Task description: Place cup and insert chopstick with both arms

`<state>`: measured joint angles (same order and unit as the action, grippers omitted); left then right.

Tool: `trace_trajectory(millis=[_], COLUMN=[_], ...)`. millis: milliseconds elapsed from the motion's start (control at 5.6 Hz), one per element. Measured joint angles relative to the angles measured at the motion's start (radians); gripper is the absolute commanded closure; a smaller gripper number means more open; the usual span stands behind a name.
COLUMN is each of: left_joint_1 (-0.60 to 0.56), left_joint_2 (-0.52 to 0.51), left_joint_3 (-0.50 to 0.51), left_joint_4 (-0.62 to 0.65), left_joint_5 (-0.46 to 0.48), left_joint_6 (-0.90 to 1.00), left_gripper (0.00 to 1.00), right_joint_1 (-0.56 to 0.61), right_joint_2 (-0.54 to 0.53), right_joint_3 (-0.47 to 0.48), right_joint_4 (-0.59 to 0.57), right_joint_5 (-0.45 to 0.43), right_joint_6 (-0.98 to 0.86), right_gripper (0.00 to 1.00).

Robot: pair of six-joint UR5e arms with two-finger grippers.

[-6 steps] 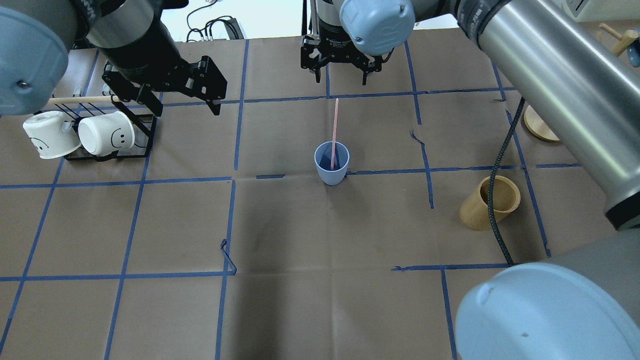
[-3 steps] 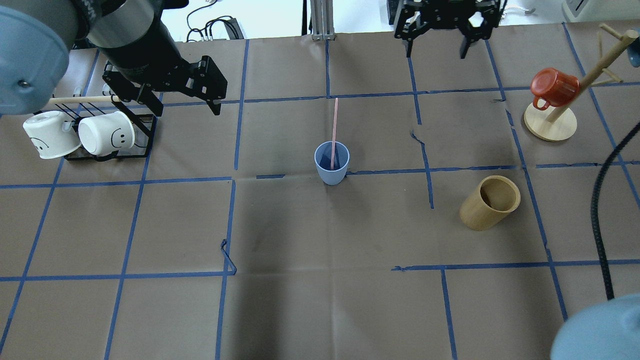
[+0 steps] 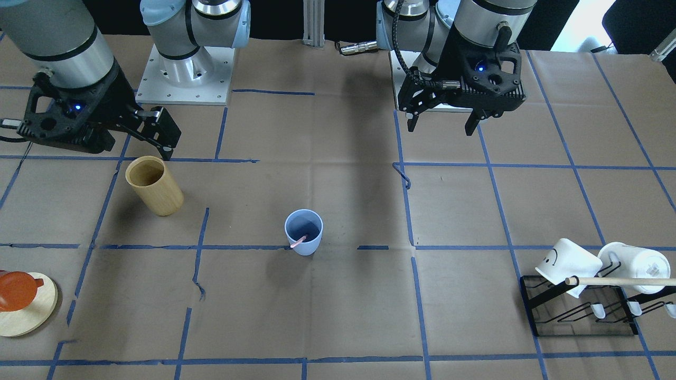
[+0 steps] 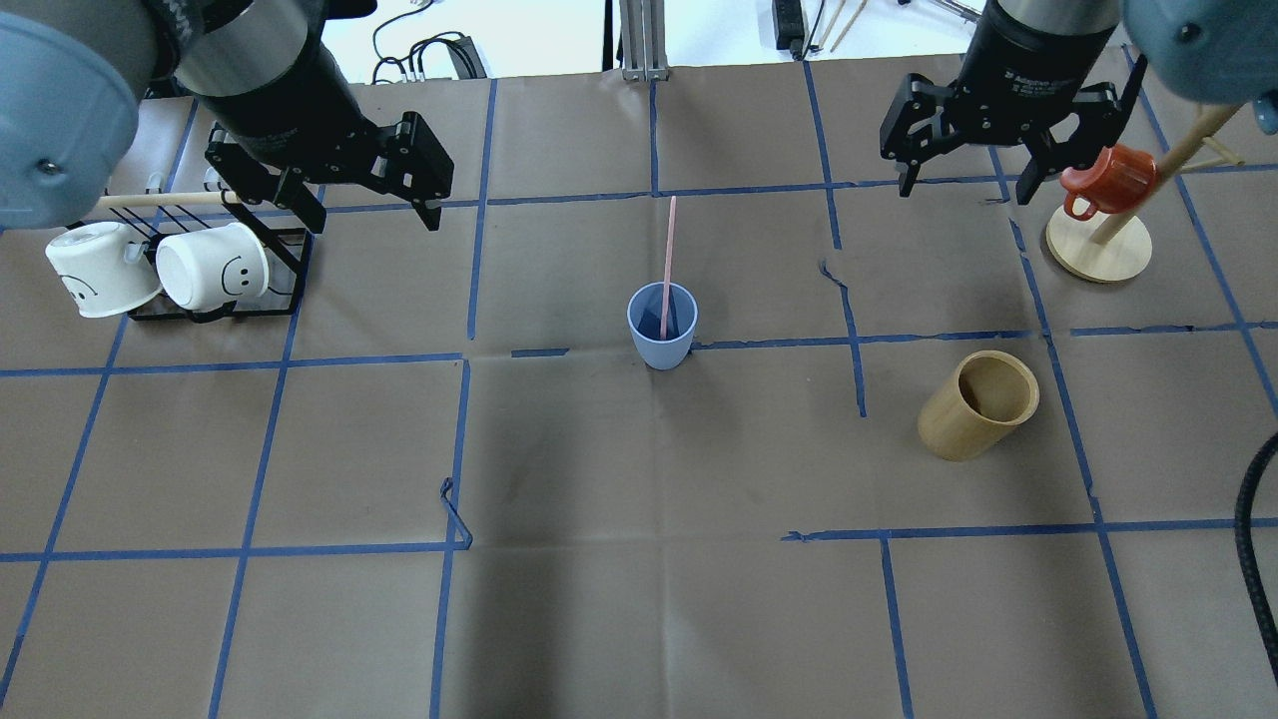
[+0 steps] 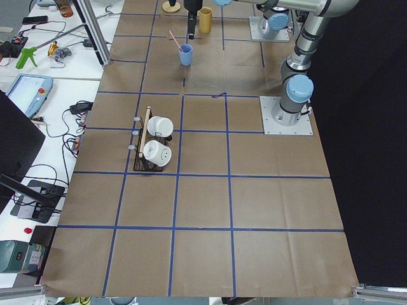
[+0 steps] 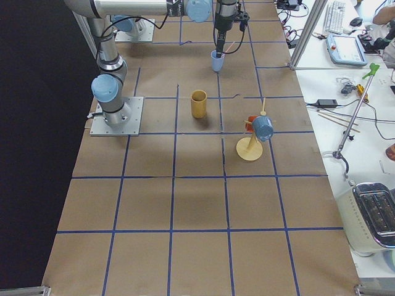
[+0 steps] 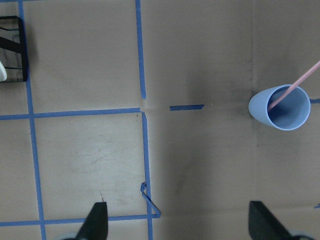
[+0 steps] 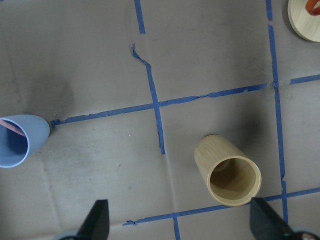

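Robotics lab, taped table, teach pendant (cables alongside)

Bright, even light casts soft shadows on the desk, darkest from centre to 6 o'clock; the left arm at 10 o'clock is sharp.

1 blue cup, 1 pink chopstick, 1 wooden cup, 2 white mugs, 1 black rack, 1 mug tree, 1 red mug, 1 blue mug.
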<state>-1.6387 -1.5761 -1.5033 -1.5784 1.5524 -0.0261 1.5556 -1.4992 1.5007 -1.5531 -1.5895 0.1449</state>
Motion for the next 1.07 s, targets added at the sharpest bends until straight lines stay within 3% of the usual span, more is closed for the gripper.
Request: trace_trajectory(millis=[1071], left_joint_1=[0.0], left_joint_2=[0.005], left_joint_3=[-0.001], left_joint_4=[0.0], left_joint_5=[0.001], left_joint_6=[-0.001], left_gripper=[0.01], right_joint_1=[0.02], right_joint_2=[0.042], right_joint_3=[-0.063], right_joint_4=[0.046], right_joint_5=[0.0], right_joint_6=[-0.007], right_gripper=[0.0])
